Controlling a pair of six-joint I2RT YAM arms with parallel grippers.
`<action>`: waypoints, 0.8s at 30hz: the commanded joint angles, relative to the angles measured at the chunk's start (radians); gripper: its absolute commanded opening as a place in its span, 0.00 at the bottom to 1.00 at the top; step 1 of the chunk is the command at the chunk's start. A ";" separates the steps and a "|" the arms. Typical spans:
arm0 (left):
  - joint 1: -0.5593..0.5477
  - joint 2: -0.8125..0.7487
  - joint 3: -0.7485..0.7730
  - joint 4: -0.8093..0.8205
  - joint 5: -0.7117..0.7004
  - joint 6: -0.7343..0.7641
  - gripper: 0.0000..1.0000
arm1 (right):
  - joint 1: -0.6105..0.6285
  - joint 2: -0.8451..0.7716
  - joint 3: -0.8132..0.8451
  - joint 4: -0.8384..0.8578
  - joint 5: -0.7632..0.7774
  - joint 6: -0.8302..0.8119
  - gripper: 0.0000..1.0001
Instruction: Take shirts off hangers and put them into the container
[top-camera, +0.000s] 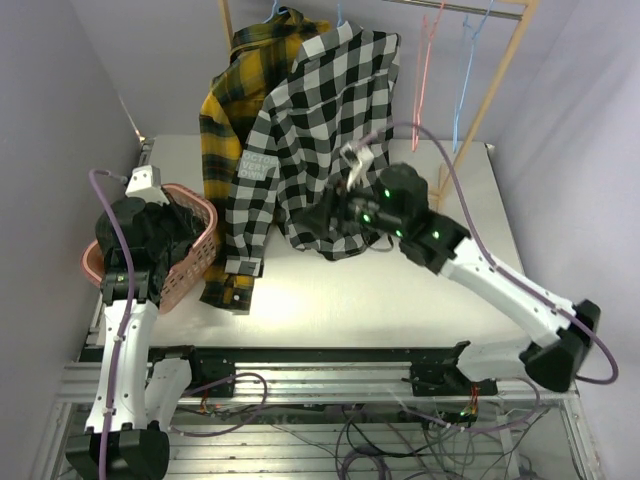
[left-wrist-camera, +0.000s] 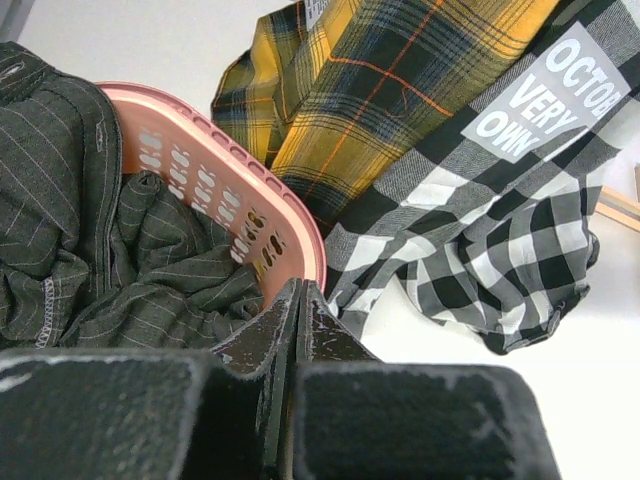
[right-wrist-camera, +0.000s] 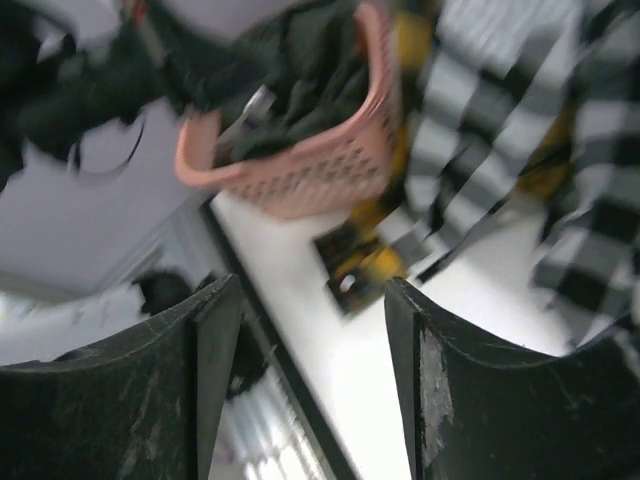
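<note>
Right gripper (right-wrist-camera: 312, 300): jaws wide apart, nothing between them; its view is blurred. Checked shirt (top-camera: 320, 120) hangs just ahead of the jaws, overlapping the plaid shirt (top-camera: 225, 110) beyond it.

Left gripper (left-wrist-camera: 300, 292): jaws closed on nothing, tips just beside the basket (left-wrist-camera: 250, 215) rim.

Risk: a bite at the hem catches both shirts, or a downward pull drags the hanger (top-camera: 340, 15) along.

- The basket (top-camera: 192, 265) was set on the table's (top-camera: 340, 295) left side, with a garment (top-camera: 158, 230) piled in it.
- The checked shirt (top-camera: 320, 110) was hung right of the plaid shirt (top-camera: 222, 115), overlapping it.
- Farther right, hangers (top-camera: 429, 60) were hung on the rack (top-camera: 500, 75).
</note>
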 joint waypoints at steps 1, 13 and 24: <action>-0.006 -0.008 0.035 -0.013 -0.022 -0.008 0.07 | 0.007 0.174 0.342 -0.241 0.340 -0.148 0.61; -0.006 -0.027 0.030 -0.005 -0.007 -0.015 0.07 | 0.003 0.578 0.943 -0.162 0.641 -0.187 0.71; -0.006 -0.065 0.026 -0.003 -0.025 -0.016 0.07 | 0.003 0.880 1.318 -0.174 0.828 -0.135 0.71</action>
